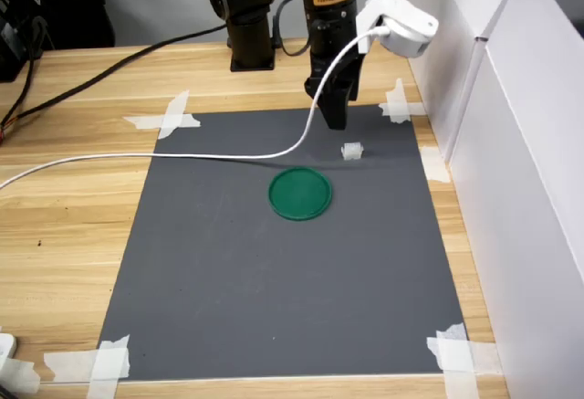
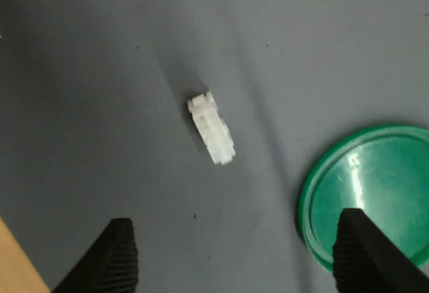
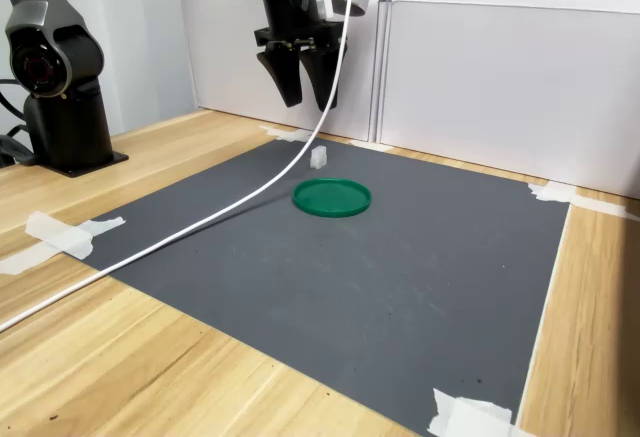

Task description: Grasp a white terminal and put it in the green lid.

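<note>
On the grey mat, the white terminal lies beside the green lid. The gripper, jaws spread, should be centred and lowered squarely over it.

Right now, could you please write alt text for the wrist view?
A small white terminal lies on a dark grey mat, untouched, ahead of the open gripper and between the lines of its two black fingers. A green lid lies apart from it, partly cut off.
</note>
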